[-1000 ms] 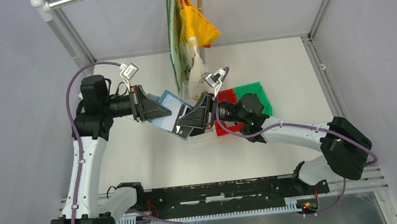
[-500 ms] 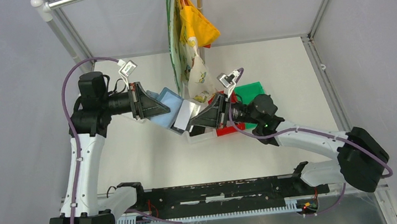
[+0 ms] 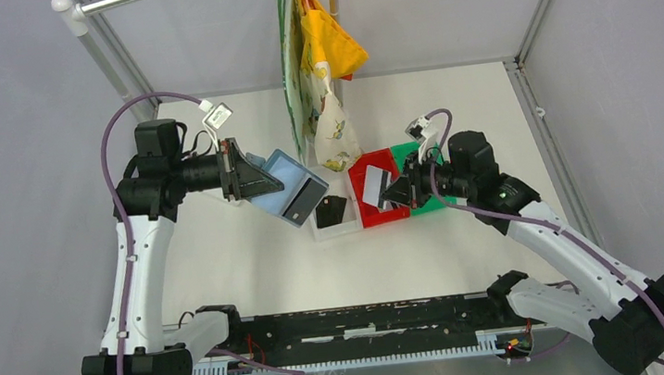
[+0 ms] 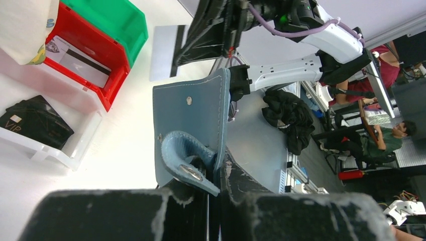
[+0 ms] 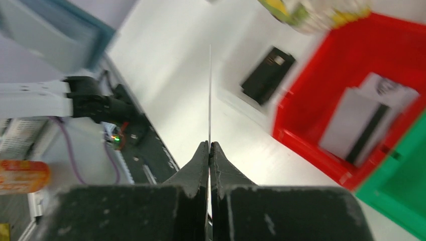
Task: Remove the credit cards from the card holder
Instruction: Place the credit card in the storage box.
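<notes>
The teal-blue card holder (image 3: 289, 184) hangs above the table with my left gripper (image 3: 274, 185) shut on it. In the left wrist view the card holder (image 4: 193, 113) stands on edge between the fingers, its tab curled beside them. My right gripper (image 3: 392, 190) is shut on a pale credit card (image 3: 373, 186) over the red bin (image 3: 371, 218), apart from the holder. The right wrist view shows that card (image 5: 209, 90) edge-on, rising from the right gripper (image 5: 209, 146). A black card (image 3: 332, 210) lies in the white tray (image 3: 340, 229). Another pale striped card (image 5: 360, 122) lies in the red bin (image 5: 306, 150).
A green bin (image 3: 423, 154) sits against the red one on its right. Yellow and patterned cloth bags (image 3: 320, 68) hang from a pole just behind the holder and bins. Frame posts stand at the table's back corners.
My right gripper has drawn the pale card out of the card holder and carried it right, over the red bin. The left arm has stayed in place with the holder.
</notes>
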Robot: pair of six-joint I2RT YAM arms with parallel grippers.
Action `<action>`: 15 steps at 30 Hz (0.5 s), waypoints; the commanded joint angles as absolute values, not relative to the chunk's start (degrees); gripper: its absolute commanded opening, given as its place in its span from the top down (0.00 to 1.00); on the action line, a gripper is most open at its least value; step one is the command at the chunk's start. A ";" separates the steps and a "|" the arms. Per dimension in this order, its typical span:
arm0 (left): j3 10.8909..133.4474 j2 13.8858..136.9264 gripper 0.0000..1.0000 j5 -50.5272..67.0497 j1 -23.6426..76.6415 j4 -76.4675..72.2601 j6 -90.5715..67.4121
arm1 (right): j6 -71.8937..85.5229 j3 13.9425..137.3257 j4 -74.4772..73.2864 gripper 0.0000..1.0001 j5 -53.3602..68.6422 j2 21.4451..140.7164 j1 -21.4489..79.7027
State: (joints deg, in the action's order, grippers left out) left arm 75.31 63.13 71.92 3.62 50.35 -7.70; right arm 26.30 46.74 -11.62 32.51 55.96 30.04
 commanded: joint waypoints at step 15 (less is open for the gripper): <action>78.87 60.73 0.98 74.35 3.44 50.92 -2.90 | 12.65 56.29 -23.35 1.00 17.66 77.88 27.24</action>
State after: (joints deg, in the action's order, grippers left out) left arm 75.64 62.39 72.01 3.62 51.27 -5.13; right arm 14.57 51.33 -25.36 20.32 74.11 27.46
